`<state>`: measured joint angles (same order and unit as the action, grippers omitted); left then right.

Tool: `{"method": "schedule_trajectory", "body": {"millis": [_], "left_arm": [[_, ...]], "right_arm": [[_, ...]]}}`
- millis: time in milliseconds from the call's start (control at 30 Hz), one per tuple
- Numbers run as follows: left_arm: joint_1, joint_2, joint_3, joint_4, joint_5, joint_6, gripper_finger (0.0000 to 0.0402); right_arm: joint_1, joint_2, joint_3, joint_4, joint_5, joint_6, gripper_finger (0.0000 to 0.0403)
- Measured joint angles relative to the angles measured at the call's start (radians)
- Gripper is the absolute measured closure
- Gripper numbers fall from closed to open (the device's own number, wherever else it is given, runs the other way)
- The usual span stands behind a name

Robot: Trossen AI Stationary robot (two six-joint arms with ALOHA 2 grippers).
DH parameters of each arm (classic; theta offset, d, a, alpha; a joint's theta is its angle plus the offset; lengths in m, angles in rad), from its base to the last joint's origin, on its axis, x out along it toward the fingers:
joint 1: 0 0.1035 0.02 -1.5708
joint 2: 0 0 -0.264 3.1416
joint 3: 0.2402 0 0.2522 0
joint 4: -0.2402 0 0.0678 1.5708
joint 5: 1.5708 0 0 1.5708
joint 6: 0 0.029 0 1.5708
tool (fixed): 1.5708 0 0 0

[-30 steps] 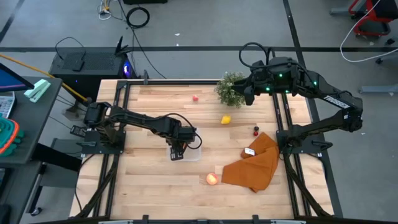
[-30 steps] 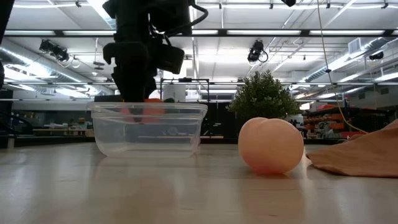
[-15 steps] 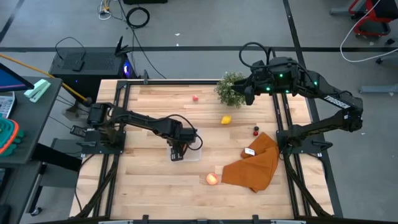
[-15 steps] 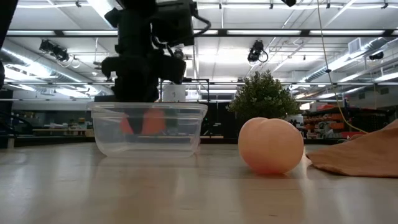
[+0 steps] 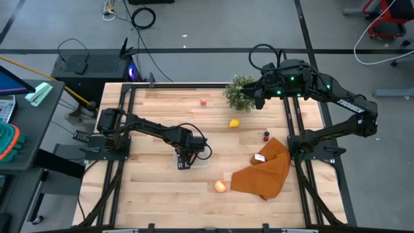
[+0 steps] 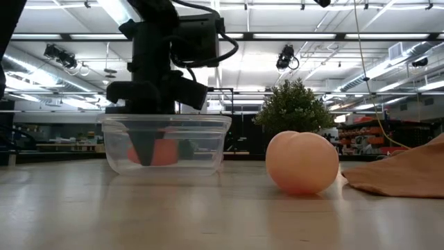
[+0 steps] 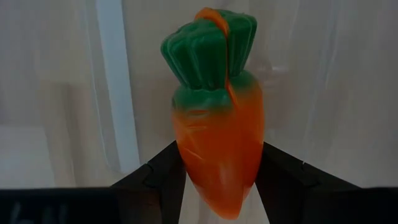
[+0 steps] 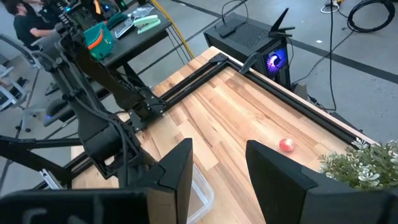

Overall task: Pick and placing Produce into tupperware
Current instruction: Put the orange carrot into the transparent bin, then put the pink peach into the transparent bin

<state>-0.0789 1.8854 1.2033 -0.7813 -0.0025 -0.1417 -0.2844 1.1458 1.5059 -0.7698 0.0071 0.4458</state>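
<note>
**Carrot held inside the clear container**

The carrot (image 7: pixel 217 124) fills the centre of the left wrist view, green top up, pinched between the two dark fingers (image 7: pixel 155 177) of the left gripper (image 7: pixel 217 186), with the see-through wall of the tupperware (image 7: pixel 112 93) behind it. The low view shows what that close picture cannot: the left gripper (image 6: pixel 156 142) reaches down into the tupperware (image 6: pixel 166 144) at left of centre, and the orange carrot (image 6: pixel 161 153) sits low inside, near the floor. From above, the arm hides the carrot; only a corner of the tupperware (image 5: pixel 202 160) shows beside the left gripper (image 5: pixel 184 158), just left of the desk's (image 5: pixel 155 188) middle.

The apple (image 5: pixel 220 186) lies lower centre, just left of the brown-orange cloth (image 5: pixel 265 171); in the low view it is the peach-coloured ball (image 6: pixel 302 162) right of the container. The lemon (image 5: pixel 235 124) sits centre, two tiny dark-red berries (image 5: pixel 266 135) right of it, a small red fruit (image 5: pixel 203 101) near the upper edge. The potted plant (image 5: pixel 239 92) stands at upper centre, beneath the right gripper (image 8: pixel 217 171), whose fingers stand spread and empty.
</note>
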Motion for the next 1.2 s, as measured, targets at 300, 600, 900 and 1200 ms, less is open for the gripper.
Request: {"method": "schedule_trajectory", "body": {"millis": [300,600,900,1200], "left_arm": [[-0.004,0.002,0.000,0.008,0.003,0.000,0.0215],[-0.004,0.002,0.000,0.015,0.028,0.018,0.0182],[-0.004,-0.006,0.016,-0.019,0.027,0.018,0.0171],[-0.004,-0.010,0.176,-0.185,0.027,0.041,0.0170]], "right_arm": [[0.000,0.000,0.000,0.000,-0.002,0.000,0.0280],[0.000,0.000,0.000,0.000,-0.002,0.000,0.0280],[0.000,0.000,0.000,0.000,-0.002,0.000,0.0280],[0.000,0.000,0.000,-0.001,-0.003,0.000,0.0280]]}}
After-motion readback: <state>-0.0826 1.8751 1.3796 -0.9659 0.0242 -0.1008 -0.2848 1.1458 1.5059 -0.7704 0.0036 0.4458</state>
